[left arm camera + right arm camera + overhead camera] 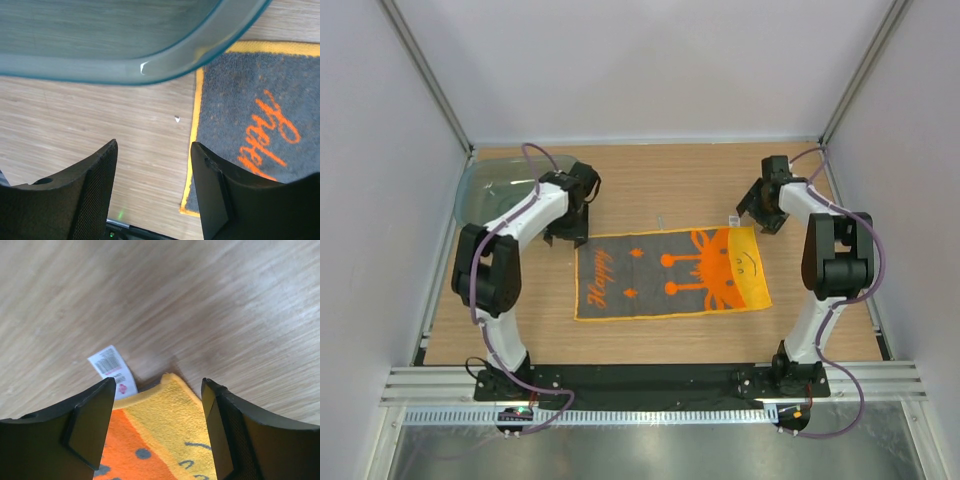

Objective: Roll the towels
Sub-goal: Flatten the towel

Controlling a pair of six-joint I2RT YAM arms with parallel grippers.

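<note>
Towel (670, 272) flat, long axis left-right, orange end right.

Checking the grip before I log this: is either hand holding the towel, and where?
Nothing is held: the left hand and right hand are open near the towel's far corners.

Flat grey terry towel (650, 275), edged yellow, carries orange script and an orange-and-yellow giraffe face; translucent plastic tub (485, 190) is teal, tabletop (660, 185) pale woodgrain.
</note>
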